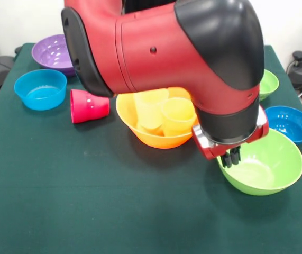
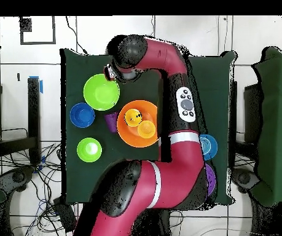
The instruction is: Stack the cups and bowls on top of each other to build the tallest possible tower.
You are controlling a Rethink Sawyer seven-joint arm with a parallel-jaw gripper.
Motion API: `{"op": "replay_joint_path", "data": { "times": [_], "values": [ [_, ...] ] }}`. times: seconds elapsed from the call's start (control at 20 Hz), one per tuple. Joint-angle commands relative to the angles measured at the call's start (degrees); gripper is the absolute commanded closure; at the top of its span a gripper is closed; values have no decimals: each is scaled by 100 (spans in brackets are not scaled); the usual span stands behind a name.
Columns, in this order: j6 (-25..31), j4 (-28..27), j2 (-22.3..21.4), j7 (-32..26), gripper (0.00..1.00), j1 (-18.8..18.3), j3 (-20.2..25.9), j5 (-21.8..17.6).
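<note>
Nearest you, large green bowl (image 1: 262,166) sits under your end effector (image 1: 232,157), fingers together, empty; orange bowl (image 1: 156,124) holds two yellow cups (image 1: 164,112); most pieces remain unstacked.

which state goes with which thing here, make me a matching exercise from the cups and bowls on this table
Things:
1. red-pink ribbed plastic cup
2. large orange plastic bowl
3. large lime green plastic bowl
4. large purple plastic bowl

States:
a. gripper hangs over its rim
b. holds yellow cups
c. at a table corner, partly behind the arm
d. lying on its side on the cloth

Pairs: 1-d, 2-b, 3-a, 4-c
</note>
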Motion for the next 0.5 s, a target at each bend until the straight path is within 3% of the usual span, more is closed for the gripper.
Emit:
{"op": "replay_joint_path", "data": {
  "times": [0.05, 0.5],
  "values": [
    [722, 369, -300, -592, 100, -22, 126, -14],
    [942, 249, -179, -400, 100, -3, 106, -25]
  ]
}}
